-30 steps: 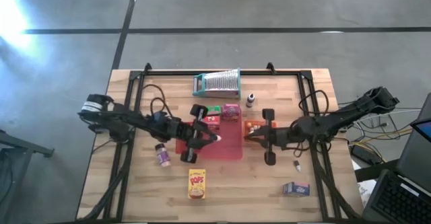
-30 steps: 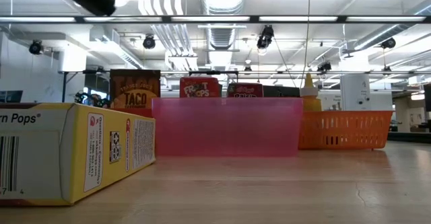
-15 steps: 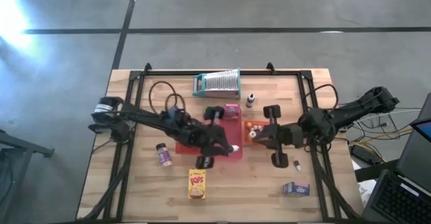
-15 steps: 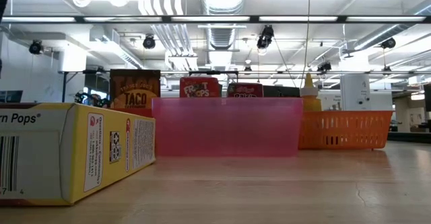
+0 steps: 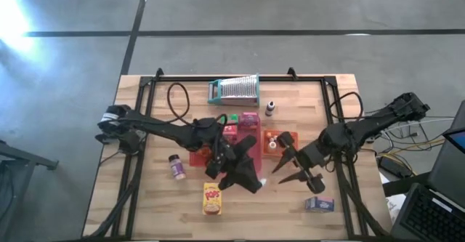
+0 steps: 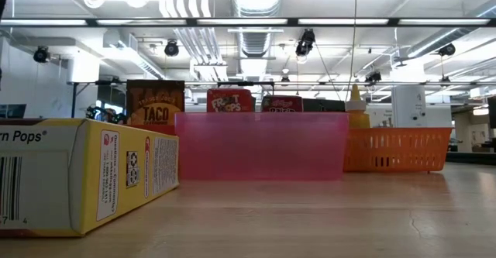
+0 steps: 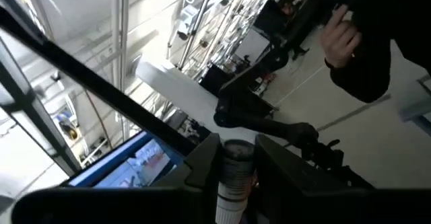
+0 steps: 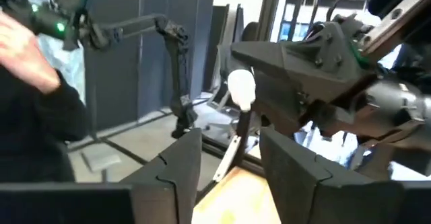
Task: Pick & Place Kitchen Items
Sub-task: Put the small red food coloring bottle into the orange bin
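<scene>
1. Kitchen items lie spread over the desk (image 5: pixel 145 198): a yellow box (image 5: pixel 211 198), a blue-purple box (image 5: pixel 319 204) and a small spice jar (image 5: pixel 174 166).
2. Left hand (image 5: pixel 251 175) hangs over the red tray (image 5: pixel 200 158), its fingers pinching a small white-capped bottle (image 7: pixel 234 177).
3. Right hand (image 5: pixel 290 160) sits tilted upward beside the orange tray (image 5: pixel 266 134); its fingers stand apart, holding nothing.
4. A small dark bottle (image 5: pixel 269 108) stands near the ribbed metal piece (image 5: pixel 234 89).
</scene>
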You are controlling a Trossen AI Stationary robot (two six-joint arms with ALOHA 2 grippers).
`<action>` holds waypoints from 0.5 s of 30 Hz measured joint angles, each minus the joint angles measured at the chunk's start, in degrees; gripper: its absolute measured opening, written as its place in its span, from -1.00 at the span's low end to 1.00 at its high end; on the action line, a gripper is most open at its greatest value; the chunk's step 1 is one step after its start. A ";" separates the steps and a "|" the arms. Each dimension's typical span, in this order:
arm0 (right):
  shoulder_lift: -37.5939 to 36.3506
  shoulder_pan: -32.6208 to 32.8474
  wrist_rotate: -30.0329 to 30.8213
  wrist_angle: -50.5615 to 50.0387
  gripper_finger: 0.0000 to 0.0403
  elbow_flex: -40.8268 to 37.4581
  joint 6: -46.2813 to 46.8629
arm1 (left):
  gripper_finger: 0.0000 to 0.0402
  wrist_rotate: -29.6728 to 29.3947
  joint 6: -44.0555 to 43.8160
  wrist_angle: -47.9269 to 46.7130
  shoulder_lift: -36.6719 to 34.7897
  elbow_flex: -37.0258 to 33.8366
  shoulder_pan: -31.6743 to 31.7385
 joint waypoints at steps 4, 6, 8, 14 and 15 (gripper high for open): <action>-0.22 0.56 0.56 5.45 -0.21 -2.48 -5.11 | -0.56 0.33 2.85 -0.06 -0.58 -0.46 -1.17; 0.07 0.56 0.60 10.69 -0.20 -3.65 -7.54 | -0.56 0.38 5.12 0.14 -0.74 -0.50 -1.63; 0.94 0.56 0.58 14.18 -0.20 -4.59 -8.82 | -0.56 0.38 7.27 0.10 -0.74 -0.50 -2.17; 3.12 0.58 0.19 17.78 -0.24 -5.21 -7.05 | -0.56 0.34 11.19 -1.46 -0.74 -0.55 -3.18; 3.92 0.64 0.16 18.36 -0.25 -5.20 -6.14 | -0.56 0.31 11.67 -2.46 -0.74 -0.55 -3.22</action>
